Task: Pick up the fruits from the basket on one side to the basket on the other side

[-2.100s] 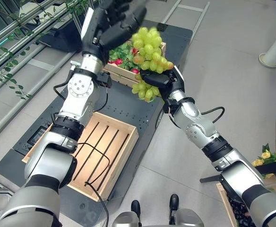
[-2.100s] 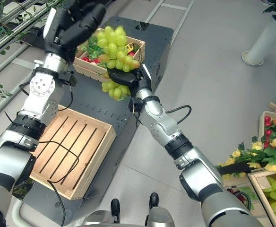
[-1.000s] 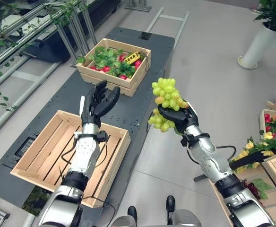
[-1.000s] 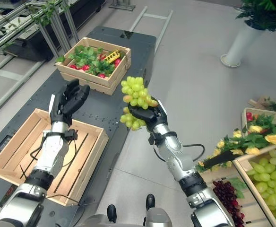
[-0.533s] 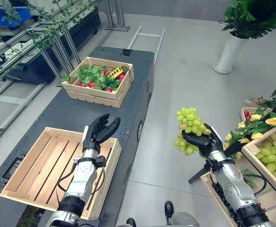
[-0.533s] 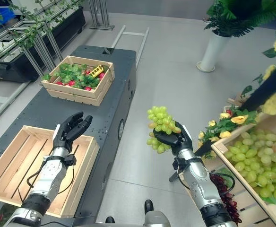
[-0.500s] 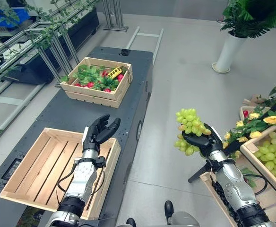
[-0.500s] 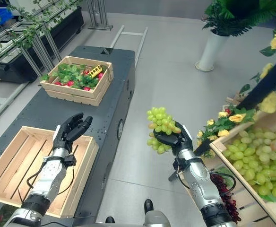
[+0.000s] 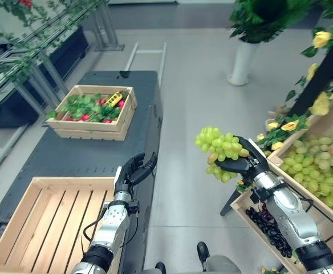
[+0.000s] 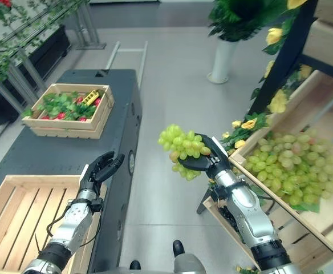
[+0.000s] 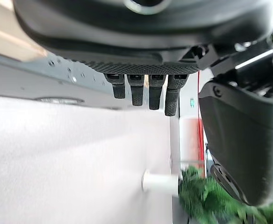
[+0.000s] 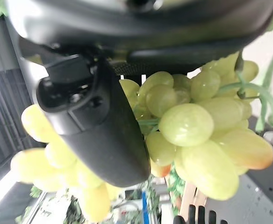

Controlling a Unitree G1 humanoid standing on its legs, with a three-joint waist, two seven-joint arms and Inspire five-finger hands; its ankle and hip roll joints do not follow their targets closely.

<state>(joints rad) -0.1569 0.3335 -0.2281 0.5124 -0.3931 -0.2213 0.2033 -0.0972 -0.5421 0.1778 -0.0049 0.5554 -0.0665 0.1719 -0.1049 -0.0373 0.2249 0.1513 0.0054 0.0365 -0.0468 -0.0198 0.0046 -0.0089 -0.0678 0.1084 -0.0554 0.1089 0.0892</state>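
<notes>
My right hand [image 9: 245, 166] is shut on a bunch of green grapes [image 9: 219, 149], held up in the air over the grey floor. In the right wrist view the grapes [image 12: 192, 126] press against the palm with the thumb [image 12: 99, 130] curled over them. My left hand [image 9: 131, 171] is open, fingers straight [image 11: 148, 95], and hangs by the far right corner of the empty slatted wooden crate [image 9: 52, 181]. A second crate [image 9: 89, 133] with green leaves and red fruit stands farther back on the black platform [image 9: 69, 154].
To the right of the grapes a wooden shelf crate [image 10: 320, 97] holds several bunches of green grapes [image 10: 283, 165]. Below it a crate of dark grapes [image 9: 264, 227] sits on a lower shelf. Yellow flowers [image 9: 286, 127] and a white planter [image 9: 242, 60] stand behind.
The view has swung to the right, bringing the shelf crates in. My right hand still holds the grapes, which now sit closer to the shelf crate. The left hand stays open.
</notes>
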